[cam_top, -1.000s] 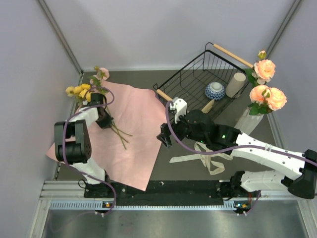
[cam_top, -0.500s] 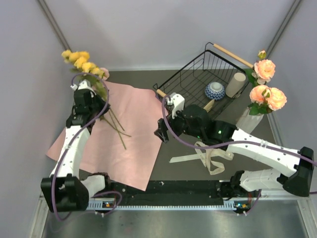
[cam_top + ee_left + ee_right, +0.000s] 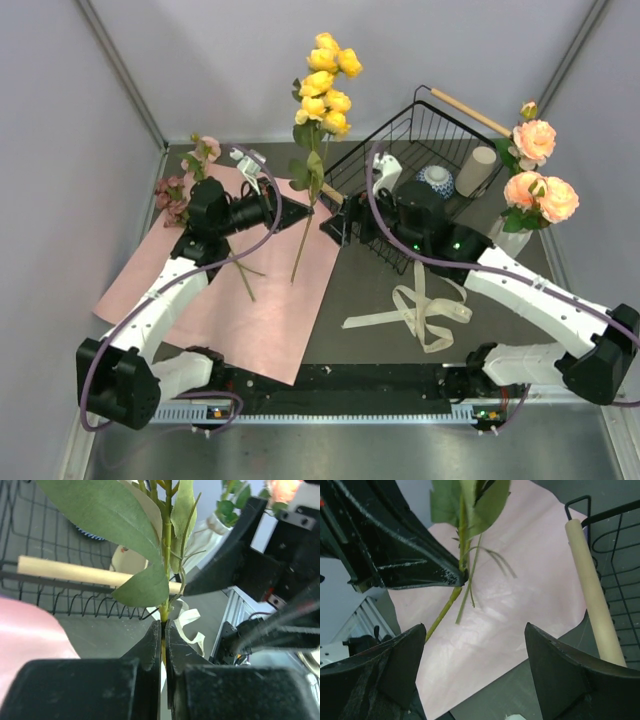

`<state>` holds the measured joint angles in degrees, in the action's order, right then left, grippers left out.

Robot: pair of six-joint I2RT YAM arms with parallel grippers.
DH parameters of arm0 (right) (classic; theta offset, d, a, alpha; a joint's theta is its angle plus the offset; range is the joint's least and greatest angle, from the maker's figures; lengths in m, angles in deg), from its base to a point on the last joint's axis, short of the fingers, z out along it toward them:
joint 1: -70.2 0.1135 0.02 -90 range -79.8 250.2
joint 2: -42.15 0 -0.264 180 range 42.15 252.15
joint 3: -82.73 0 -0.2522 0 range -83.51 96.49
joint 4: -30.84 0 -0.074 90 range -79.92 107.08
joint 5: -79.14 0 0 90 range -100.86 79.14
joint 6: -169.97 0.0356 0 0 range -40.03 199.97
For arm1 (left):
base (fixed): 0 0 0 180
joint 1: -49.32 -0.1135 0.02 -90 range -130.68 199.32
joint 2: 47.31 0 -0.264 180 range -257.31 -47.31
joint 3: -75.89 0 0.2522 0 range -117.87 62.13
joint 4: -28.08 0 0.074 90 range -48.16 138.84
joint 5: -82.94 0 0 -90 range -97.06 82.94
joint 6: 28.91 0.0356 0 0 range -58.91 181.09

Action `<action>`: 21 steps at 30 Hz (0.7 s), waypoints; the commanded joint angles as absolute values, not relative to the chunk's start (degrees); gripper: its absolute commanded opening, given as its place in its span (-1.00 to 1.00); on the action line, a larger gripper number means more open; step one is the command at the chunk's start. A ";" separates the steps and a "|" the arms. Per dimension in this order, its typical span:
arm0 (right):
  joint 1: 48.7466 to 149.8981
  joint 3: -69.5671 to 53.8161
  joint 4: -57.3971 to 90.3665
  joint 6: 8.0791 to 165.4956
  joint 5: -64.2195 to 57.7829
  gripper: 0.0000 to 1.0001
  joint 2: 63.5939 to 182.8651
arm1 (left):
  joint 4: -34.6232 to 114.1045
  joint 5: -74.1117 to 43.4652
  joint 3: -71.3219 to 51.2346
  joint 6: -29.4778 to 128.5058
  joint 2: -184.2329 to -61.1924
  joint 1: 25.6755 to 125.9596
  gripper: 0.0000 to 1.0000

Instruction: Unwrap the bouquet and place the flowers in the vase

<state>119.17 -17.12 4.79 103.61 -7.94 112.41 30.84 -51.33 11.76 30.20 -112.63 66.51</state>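
Dark grey desk (image 3: 380,290) w/ pale walls; thin pink wrapping paper (image 3: 260,310) lies flat on its left side, cream ribbon (image 3: 420,310) loose at centre. Black wire basket (image 3: 400,150) w/ wooden handles sits behind right tool (image 3: 335,226), jaws apart, near the yellow-cluster stem (image 3: 322,85). Left tool (image 3: 162,630) is clamped on that stem, upright over the paper. Ribbed white vase (image 3: 505,242) at far right holds peach roses (image 3: 540,195)

The stem (image 3: 312,170) stands upright between the left gripper (image 3: 298,215) clamped on it and the right gripper's (image 3: 335,228) spread jaws, with the basket (image 3: 400,150) close behind, while bare table (image 3: 370,290) by the ribbon (image 3: 420,305) (lying flat) offers open passage.
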 commanded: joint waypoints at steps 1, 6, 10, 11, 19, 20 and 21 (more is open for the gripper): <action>117.83 -19.60 13.90 107.83 -10.59 0.51 107.02 | 17.60 -58.39 13.60 26.48 -112.08 67.16 -1.00; 117.66 -24.88 22.51 110.46 -11.74 0.39 105.17 | 16.00 -59.18 15.54 24.71 -112.26 68.04 -1.00; 117.66 -25.68 27.10 111.52 -11.21 0.28 105.87 | 17.15 -60.14 14.93 24.97 -112.70 68.65 -1.00; 117.57 -24.81 26.66 111.70 -11.30 0.26 107.00 | 17.32 -60.06 14.84 25.14 -112.61 68.65 -1.00; 117.57 -22.87 27.01 111.70 -11.12 0.09 109.82 | 17.32 -61.20 14.58 25.32 -113.05 69.97 -1.00; 117.57 -22.43 26.92 111.79 -11.04 0.08 110.09 | 17.32 -61.55 14.58 25.41 -113.14 70.06 -1.00; 117.48 -22.34 26.92 111.96 -9.38 0.06 110.35 | 17.32 -61.64 14.49 25.50 -113.14 70.23 -1.00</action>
<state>118.01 -25.64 23.58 111.22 -10.83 109.54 21.40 -59.68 15.45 25.06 -112.98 69.46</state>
